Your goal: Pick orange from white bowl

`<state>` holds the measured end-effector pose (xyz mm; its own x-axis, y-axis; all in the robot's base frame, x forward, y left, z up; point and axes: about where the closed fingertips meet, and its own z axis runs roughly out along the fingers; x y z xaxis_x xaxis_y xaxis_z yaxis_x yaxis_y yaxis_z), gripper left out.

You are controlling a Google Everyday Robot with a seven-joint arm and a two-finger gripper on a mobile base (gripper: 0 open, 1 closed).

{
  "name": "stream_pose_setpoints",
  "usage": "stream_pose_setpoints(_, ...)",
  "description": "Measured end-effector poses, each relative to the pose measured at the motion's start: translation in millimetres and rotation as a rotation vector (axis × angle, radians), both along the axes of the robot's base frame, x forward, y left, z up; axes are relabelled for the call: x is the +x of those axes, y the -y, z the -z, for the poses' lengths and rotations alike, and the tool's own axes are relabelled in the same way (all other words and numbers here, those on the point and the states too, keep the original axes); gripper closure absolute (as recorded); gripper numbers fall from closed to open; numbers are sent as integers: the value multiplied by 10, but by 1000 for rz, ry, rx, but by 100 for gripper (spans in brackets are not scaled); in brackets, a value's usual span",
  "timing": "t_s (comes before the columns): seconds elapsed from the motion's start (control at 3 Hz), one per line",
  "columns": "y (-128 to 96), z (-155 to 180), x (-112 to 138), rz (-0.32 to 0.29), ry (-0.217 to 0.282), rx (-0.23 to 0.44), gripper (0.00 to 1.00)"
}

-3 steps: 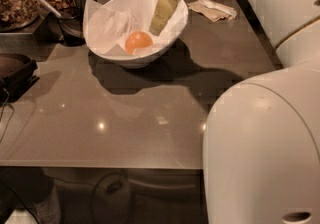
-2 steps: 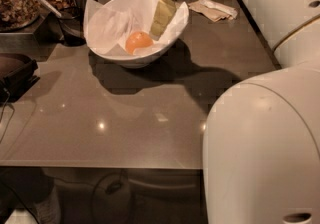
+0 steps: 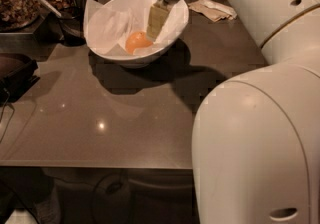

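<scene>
The orange (image 3: 136, 42) lies inside the white bowl (image 3: 176, 29), on crumpled white paper, toward the bowl's near side. The bowl stands at the far side of the grey-brown table. My gripper (image 3: 154, 30) reaches down into the bowl from above. Its pale fingers (image 3: 157, 19) sit just right of the orange, with the tips at the fruit's right edge. The orange rests in the bowl, not lifted.
Dark glass jars of brown snacks (image 3: 17, 0) stand at the far left. A dark tray (image 3: 15, 70) sits at the left edge. Crumpled paper (image 3: 216, 9) lies right of the bowl. My white arm body (image 3: 260, 138) fills the right foreground.
The gripper has moved left and down inside the bowl, closer to the orange. The orange and bowl have not moved.
</scene>
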<state>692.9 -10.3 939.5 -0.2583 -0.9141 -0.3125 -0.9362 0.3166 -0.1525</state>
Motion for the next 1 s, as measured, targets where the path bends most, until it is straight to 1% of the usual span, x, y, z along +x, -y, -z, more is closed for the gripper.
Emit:
stream_pose_setpoints(0.33, -49, -24, 45, -34, 12, -22, 30)
stream_pose_setpoints(0.67, -112, -10, 64, -55, 5, -14, 27)
stream_pose_setpoints(1.0, -227, 21, 94, -79, -3, -8, 34)
